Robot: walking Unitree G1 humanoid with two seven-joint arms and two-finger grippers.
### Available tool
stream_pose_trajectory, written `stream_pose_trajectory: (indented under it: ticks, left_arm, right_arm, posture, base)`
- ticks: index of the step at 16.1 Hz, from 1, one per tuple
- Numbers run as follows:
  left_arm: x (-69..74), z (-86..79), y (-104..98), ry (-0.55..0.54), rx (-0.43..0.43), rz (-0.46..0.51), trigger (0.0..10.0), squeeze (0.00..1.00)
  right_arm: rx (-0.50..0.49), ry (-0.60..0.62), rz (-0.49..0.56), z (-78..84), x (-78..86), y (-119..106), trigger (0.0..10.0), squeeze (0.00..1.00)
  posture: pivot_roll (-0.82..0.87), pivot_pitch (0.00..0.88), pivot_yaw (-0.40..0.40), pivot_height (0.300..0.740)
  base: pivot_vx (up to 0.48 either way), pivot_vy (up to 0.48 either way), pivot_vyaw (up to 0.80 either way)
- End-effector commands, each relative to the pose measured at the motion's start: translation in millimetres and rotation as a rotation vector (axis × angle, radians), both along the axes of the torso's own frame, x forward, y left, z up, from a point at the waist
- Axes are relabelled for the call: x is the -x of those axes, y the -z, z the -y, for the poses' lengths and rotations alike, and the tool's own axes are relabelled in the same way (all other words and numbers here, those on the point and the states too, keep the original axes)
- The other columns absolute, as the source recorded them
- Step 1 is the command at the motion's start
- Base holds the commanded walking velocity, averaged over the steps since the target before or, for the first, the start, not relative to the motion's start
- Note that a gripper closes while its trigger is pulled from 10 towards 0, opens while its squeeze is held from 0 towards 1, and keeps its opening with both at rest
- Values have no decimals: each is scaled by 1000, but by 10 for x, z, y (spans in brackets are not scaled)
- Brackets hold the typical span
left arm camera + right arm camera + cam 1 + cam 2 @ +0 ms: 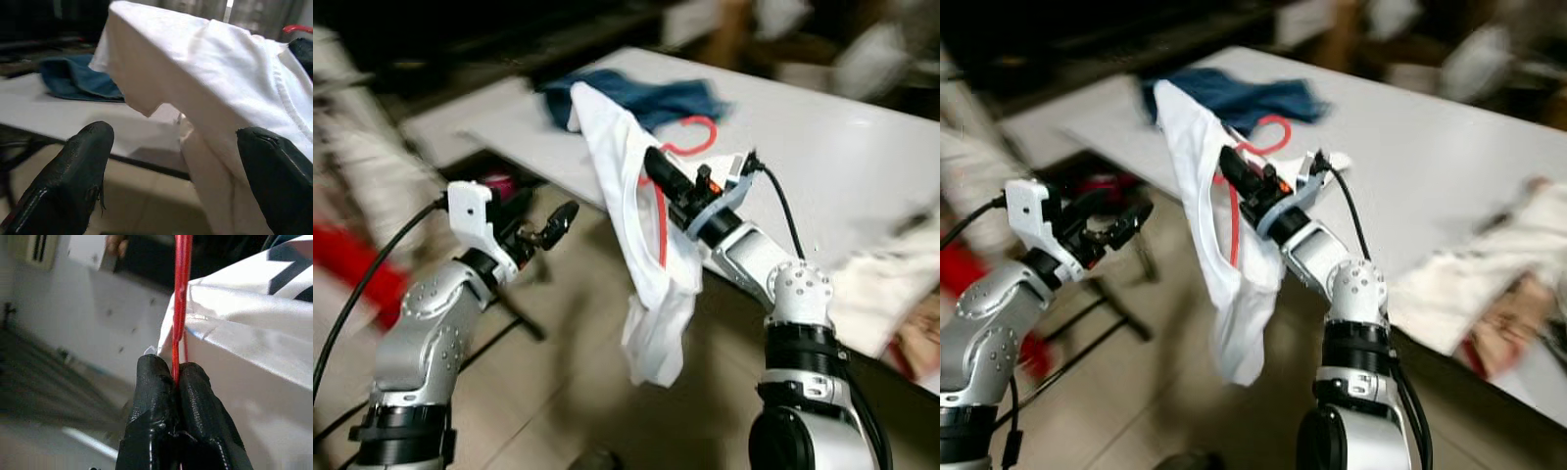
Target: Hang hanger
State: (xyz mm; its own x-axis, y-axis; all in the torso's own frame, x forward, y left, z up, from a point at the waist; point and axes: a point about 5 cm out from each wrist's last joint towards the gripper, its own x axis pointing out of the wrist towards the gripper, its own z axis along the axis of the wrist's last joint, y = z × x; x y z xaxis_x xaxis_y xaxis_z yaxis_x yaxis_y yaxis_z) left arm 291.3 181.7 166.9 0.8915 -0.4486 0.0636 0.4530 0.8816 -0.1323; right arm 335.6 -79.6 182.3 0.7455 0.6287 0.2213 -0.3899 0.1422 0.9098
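The right gripper (pixel 176 377) is pinched tight on the thin wire of the red hanger (pixel 690 132), held up off the desk (pixel 842 147) with a white shirt (pixel 626 196) draped over it and trailing toward the floor (pixel 568 392). The hanger's hook curls up at about one o'clock from the gripper, its long axis running roughly up and down. The left gripper (pixel 543 230) hovers at nine o'clock of the shirt, fingers (pixel 73 186) spread wide, holding nothing. A blue garment (pixel 656 98) lies on the white desk beyond. The room is blurred; no rail can be made out.
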Motion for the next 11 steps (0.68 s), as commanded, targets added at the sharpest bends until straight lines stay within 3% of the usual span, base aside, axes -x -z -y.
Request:
stream_pose_trajectory:
  ticks: [1,3,11]
  left_arm:
    - [6,-7,-7,-2,-18,2,10000,961]
    - [10,-79,9,-36,-39,1,10000,961]
    - [59,-67,70,-34,-59,-13,10000,961]
  right_arm:
    - [-41,-28,-2,-118,63,4,10000,0]
    - [-3,-28,-31,-14,144,144,10000,0]
    - [5,-28,-38,-18,139,144,10000,0]
  posture:
    - [3,0,85,740]
    - [1,0,82,740]
    - [14,0,65,740]
  base:
    - [0,0,712]
    - [0,0,709]
    - [0,0,711]
